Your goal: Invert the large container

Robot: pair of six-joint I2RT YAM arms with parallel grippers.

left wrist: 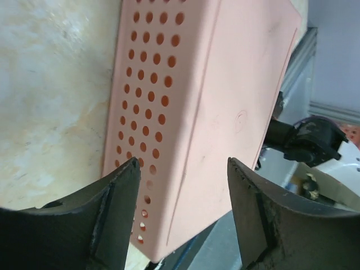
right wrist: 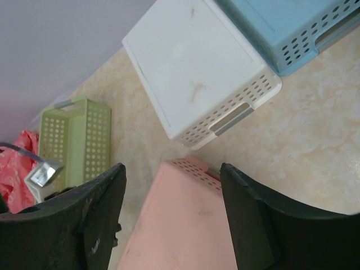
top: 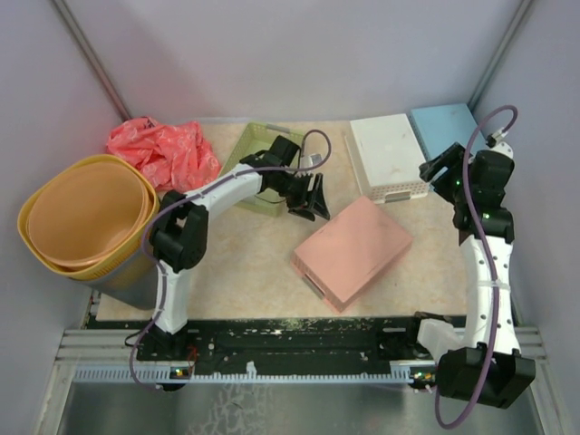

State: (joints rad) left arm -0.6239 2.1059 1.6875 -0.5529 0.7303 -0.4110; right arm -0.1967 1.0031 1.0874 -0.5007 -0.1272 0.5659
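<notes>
The pink container [top: 353, 251] is lying bottom-up in the middle of the bench [top: 240, 263], its smooth base facing the overhead camera and its perforated side wall filling the left wrist view. The left gripper [top: 311, 201] is hovering just beside its far-left corner, fingers spread wide and holding nothing. Over on the right, the right gripper [top: 441, 172] is hanging with its fingers parted too, empty, beside the white bin [top: 388, 156] and the blue bin [top: 444, 124] — both are sitting bottom-up at the back, while the green basket [top: 245, 168] is resting behind the left arm.
</notes>
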